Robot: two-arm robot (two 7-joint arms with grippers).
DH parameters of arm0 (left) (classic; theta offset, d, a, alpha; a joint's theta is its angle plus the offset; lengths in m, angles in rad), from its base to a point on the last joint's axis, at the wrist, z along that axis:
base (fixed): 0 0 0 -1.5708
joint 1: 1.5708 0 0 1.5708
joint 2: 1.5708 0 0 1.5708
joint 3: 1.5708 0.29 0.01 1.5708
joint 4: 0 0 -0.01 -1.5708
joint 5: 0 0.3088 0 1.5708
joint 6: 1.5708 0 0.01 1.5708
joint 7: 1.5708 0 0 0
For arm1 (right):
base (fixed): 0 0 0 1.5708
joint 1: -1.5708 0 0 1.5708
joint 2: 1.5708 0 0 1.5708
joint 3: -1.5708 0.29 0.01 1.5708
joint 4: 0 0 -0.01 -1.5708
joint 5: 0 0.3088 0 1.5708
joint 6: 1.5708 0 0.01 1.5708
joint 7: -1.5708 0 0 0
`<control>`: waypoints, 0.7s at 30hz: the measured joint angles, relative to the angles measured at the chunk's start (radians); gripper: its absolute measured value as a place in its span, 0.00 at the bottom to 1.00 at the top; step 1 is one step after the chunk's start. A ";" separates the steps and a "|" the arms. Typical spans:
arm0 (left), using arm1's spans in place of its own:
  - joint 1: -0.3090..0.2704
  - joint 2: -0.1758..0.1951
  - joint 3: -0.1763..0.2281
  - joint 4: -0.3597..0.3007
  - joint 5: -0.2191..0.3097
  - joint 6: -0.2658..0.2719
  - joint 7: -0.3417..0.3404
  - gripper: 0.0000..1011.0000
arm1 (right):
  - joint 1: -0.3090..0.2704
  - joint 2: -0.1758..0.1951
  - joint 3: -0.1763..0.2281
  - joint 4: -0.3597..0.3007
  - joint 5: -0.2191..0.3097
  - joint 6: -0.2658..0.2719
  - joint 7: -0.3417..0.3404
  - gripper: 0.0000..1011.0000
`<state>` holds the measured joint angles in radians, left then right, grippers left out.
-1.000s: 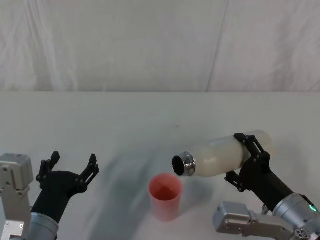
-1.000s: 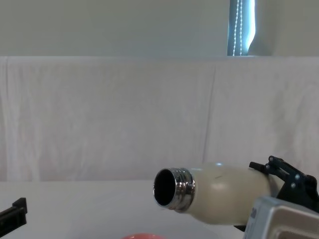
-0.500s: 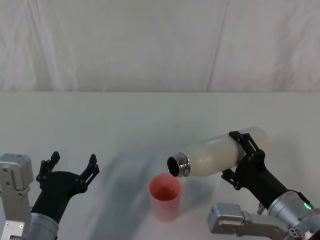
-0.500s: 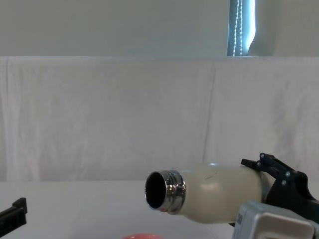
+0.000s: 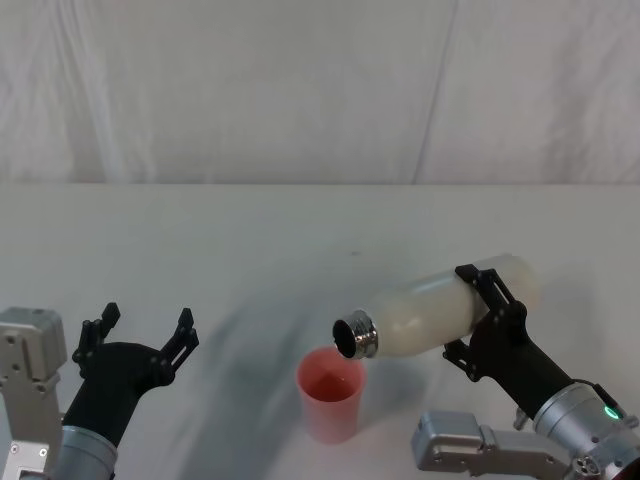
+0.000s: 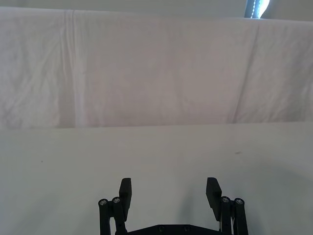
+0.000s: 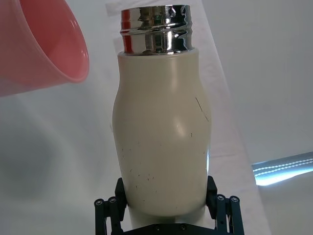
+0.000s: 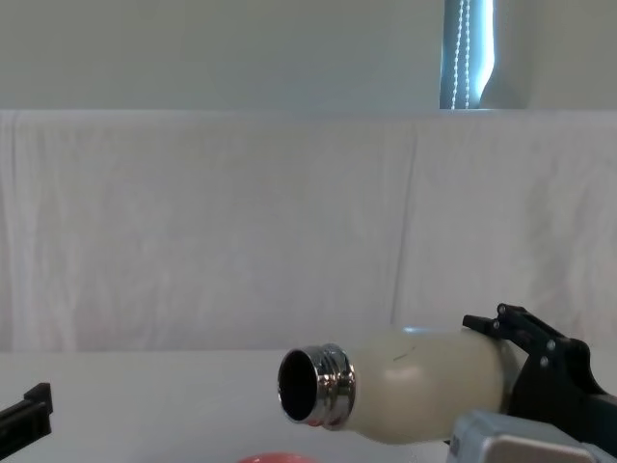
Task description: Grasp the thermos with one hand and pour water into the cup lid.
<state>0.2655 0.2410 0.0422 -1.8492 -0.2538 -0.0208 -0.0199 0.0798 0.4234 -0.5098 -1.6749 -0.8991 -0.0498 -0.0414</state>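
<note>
The cream-white thermos [image 5: 440, 308] lies tipped nearly flat in the air, its open steel neck [image 5: 354, 337] pointing left and slightly down just above the rim of the pink cup lid [image 5: 331, 392]. My right gripper [image 5: 484, 312] is shut on the thermos body near its base. In the right wrist view the thermos [image 7: 162, 137] fills the middle with the cup lid [image 7: 41, 46] beside its neck. The chest view shows the thermos [image 8: 415, 386] and a sliver of the cup lid's rim [image 8: 273, 458]. My left gripper [image 5: 140, 328] is parked open at the near left of the table.
The white-covered table [image 5: 300, 240] runs back to a white cloth backdrop. The left wrist view shows bare cloth [image 6: 156, 147] ahead of the open left gripper [image 6: 168, 190].
The right gripper has carried the thermos slightly left, and the neck is still just above the cup lid's rim. The left arm has not moved.
</note>
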 joint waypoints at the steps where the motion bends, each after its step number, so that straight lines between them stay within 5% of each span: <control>1: 0.000 0.000 0.000 0.000 0.000 0.000 0.000 0.99 | 0.000 0.000 0.000 0.000 0.000 0.001 0.000 0.95; 21: 0.000 0.000 0.000 0.000 0.000 0.000 0.000 0.99 | 0.001 0.000 0.006 -0.001 0.010 0.011 0.003 0.95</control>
<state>0.2655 0.2410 0.0422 -1.8492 -0.2538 -0.0208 -0.0199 0.0811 0.4239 -0.5043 -1.6757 -0.8895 -0.0384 -0.0389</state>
